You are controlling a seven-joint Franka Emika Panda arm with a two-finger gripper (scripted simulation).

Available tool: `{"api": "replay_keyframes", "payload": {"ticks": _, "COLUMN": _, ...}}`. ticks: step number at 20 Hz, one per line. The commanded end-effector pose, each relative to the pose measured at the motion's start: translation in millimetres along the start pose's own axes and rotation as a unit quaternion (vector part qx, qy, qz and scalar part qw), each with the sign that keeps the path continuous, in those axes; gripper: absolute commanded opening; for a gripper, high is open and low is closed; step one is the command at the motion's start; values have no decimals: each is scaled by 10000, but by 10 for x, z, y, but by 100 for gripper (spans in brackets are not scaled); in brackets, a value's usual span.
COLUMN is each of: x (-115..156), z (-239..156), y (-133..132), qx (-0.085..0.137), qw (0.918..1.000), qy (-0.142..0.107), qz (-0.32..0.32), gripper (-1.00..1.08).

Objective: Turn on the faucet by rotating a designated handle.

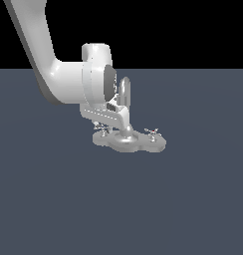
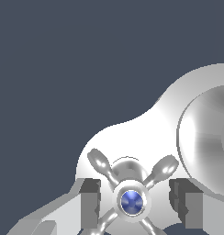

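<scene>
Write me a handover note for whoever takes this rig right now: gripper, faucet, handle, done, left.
Gripper: open, its dark finger pads either side of the small silver cross-shaped handle with a blue cap, apparently not yet closed on it.
Shiny silver faucet on a flat irregular base plate: on the dark floor, with the arm's hand low over the end at the exterior view's left. The twin cross knob, at the exterior view's right, is untouched.
Done: approach and alignment over the handle.
Left: close on or push a spoke, then rotate. Whether any turn has happened cannot be told.
</scene>
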State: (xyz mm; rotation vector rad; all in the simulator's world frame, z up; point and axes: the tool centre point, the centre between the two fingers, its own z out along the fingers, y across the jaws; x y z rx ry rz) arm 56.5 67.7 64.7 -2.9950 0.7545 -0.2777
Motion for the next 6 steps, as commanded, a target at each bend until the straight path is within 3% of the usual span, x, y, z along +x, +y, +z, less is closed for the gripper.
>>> {"api": "replay_keyframes", "payload": {"ticks": 1, "x": -50, "z": 520, "y": 890, "qx": -485, "qw": 9966, "qy": -217, "qz": 625, "gripper": 17}}
{"api": "replay_keyframes", "payload": {"ticks": 2, "x": 380, "z": -198, "y": 1145, "qx": -446, "qw": 9985, "qy": -293, "qz": 133, "gripper": 26}}
{"api": "replay_keyframes", "payload": {"ticks": 3, "x": 32, "z": -151, "y": 736, "qx": -407, "qw": 9978, "qy": -369, "qz": -360, "gripper": 26}}
{"api": "replay_keyframes", "payload": {"ticks": 5, "x": -273, "z": -169, "y": 342, "qx": -492, "qw": 9921, "qy": -434, "qz": -1070, "gripper": 36}}
{"api": "replay_keyframes", "payload": {"ticks": 6, "x": 54, "z": -168, "y": 921, "qx": -645, "qw": 9948, "qy": -427, "qz": -663, "gripper": 23}}
